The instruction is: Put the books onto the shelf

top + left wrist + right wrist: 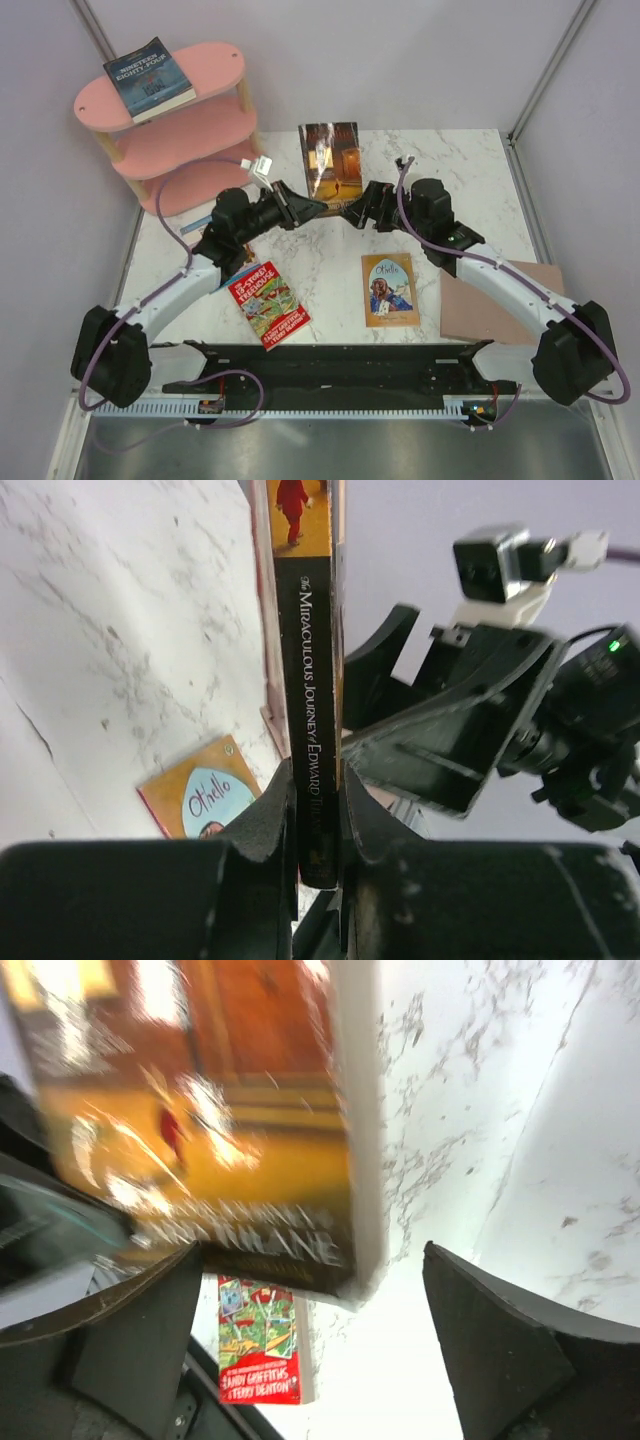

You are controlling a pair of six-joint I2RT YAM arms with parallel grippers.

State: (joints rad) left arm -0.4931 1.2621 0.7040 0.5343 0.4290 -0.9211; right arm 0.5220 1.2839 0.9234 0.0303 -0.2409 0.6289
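My left gripper (318,780) is shut on the spine end of the dark brown book (308,630), which is held cover up above the table. From above, this book (330,158) sits at the table's middle back, with the left gripper (316,206) at its near edge. My right gripper (352,213) stands open beside that edge; its fingers (490,1340) are spread and the book (220,1110) is next to the left one. The pink shelf (215,60) at the back left holds the dark blue book (150,78) on top. The red treehouse book (268,303) and the orange-tan book (389,290) lie flat.
A plain brown board (500,300) lies at the right edge of the table. A sliver of a light blue book (196,225) shows under my left arm. The white walls stand close behind the shelf and on both sides.
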